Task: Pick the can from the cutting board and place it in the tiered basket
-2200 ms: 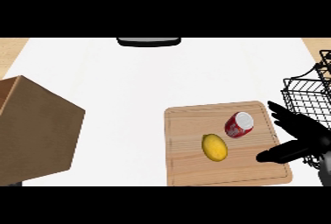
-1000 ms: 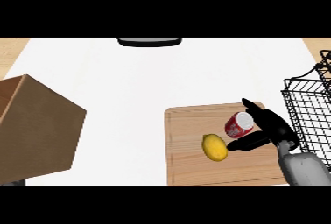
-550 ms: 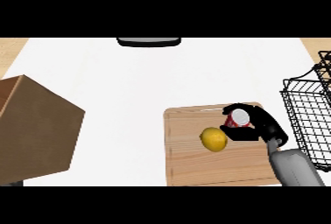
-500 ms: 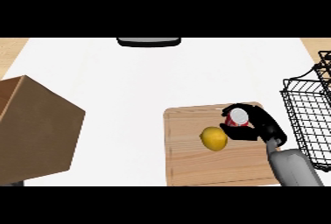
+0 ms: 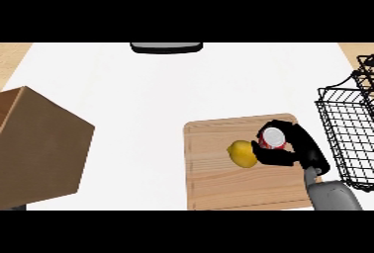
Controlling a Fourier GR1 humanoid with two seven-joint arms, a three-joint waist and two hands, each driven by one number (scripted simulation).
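Red can (image 5: 274, 138) stands upright on the wooden cutting board (image 5: 219, 183), just beside a lemon (image 5: 243, 153), with the right hand (image 5: 296, 148) curled round it. Grasping looks done; lifting it and setting it in the wire basket (image 5: 350, 133) remain

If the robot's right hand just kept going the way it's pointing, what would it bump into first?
The right hand, curled round the can, points up and slightly left. Past the cutting board lies bare white counter, so the way looks free; height is unclear.
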